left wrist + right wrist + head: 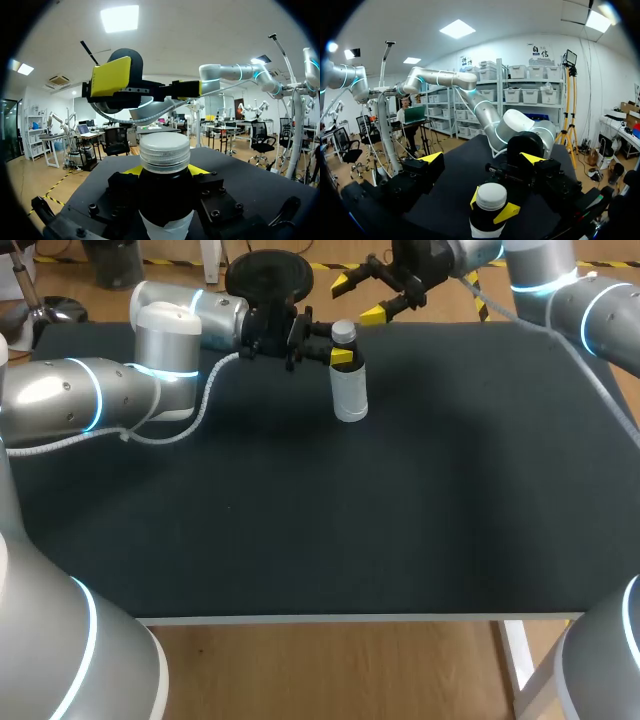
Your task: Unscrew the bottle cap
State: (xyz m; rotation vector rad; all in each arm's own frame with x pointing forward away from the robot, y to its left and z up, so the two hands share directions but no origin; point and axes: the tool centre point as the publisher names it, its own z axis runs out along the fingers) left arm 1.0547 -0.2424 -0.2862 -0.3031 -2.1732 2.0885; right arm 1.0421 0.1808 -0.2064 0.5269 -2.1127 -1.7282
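Observation:
A white bottle (349, 390) with a pale grey cap (343, 331) stands upright near the table's back edge. My left gripper (342, 357) comes in from the left and is shut on the bottle's dark neck just under the cap. In the left wrist view the cap (164, 149) rises between the left gripper's (165, 172) yellow tips. My right gripper (362, 298) hangs open behind and above the cap, not touching it. In the right wrist view its fingers (431, 158) are spread wide, with the cap (491, 195) ahead of and below the right gripper (482, 159).
The bottle stands on a dark mat covering the table (400, 510). A black round disc (268, 274) sits at the back edge, behind my left wrist. My left arm's grey cable (190, 420) loops over the mat's left part.

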